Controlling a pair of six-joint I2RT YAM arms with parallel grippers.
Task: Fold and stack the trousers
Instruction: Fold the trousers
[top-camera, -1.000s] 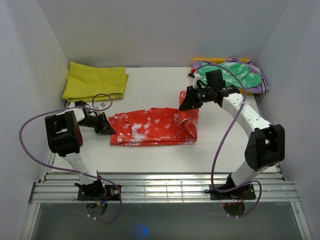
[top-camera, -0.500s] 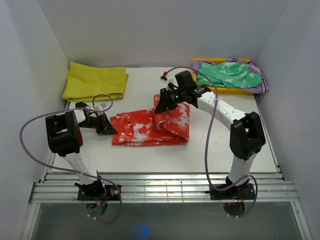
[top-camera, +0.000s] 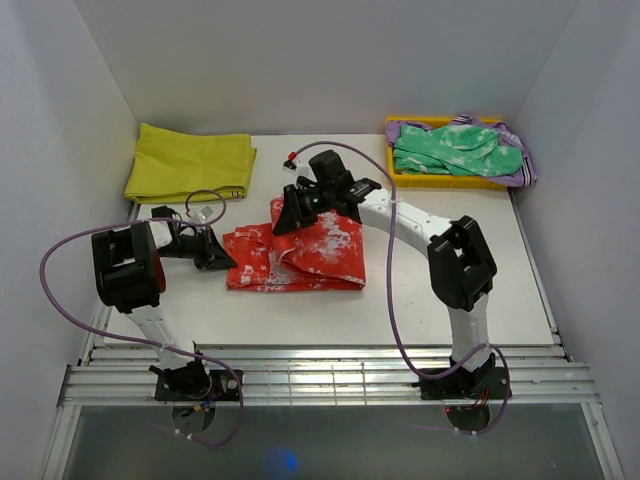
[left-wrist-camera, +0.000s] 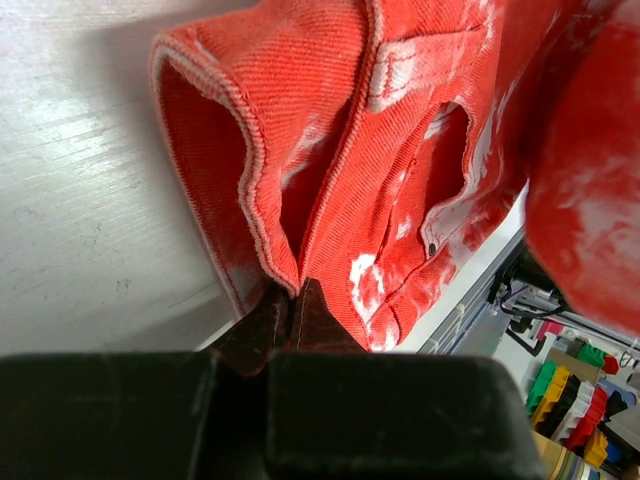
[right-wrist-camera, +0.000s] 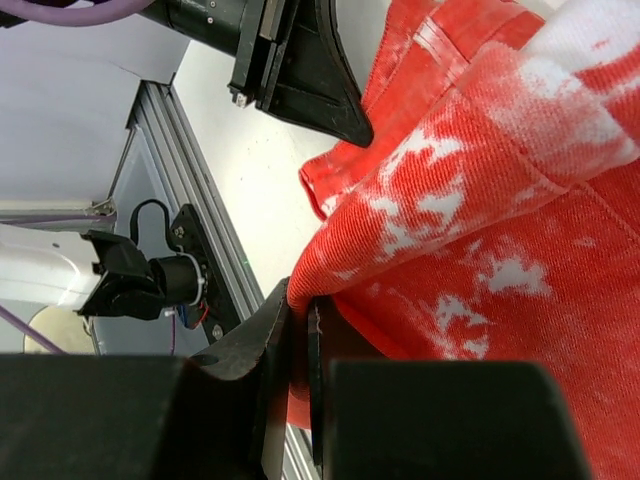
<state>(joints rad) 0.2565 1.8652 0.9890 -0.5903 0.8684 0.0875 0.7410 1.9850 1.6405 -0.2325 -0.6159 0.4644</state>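
The trousers (top-camera: 300, 258), red-orange with white blotches, lie mid-table, partly folded over themselves. My left gripper (top-camera: 222, 258) is shut on the waistband at their left end; in the left wrist view (left-wrist-camera: 290, 295) the fabric (left-wrist-camera: 380, 150) is pinched between the jaws. My right gripper (top-camera: 284, 218) is shut on the far end of the trousers and holds it lifted over the left half; in the right wrist view (right-wrist-camera: 300, 305) a fold of the trousers (right-wrist-camera: 480, 230) sits between the jaws.
A folded yellow cloth (top-camera: 190, 162) lies at the back left. A yellow tray (top-camera: 408, 178) at the back right holds a green mottled garment (top-camera: 458, 148). The left arm's tip shows in the right wrist view (right-wrist-camera: 300, 70). A metal rail (top-camera: 330, 375) runs along the near edge.
My right gripper has carried the right end of the trousers leftward over the garment, doubling it. My left gripper has stayed put on the waistband.
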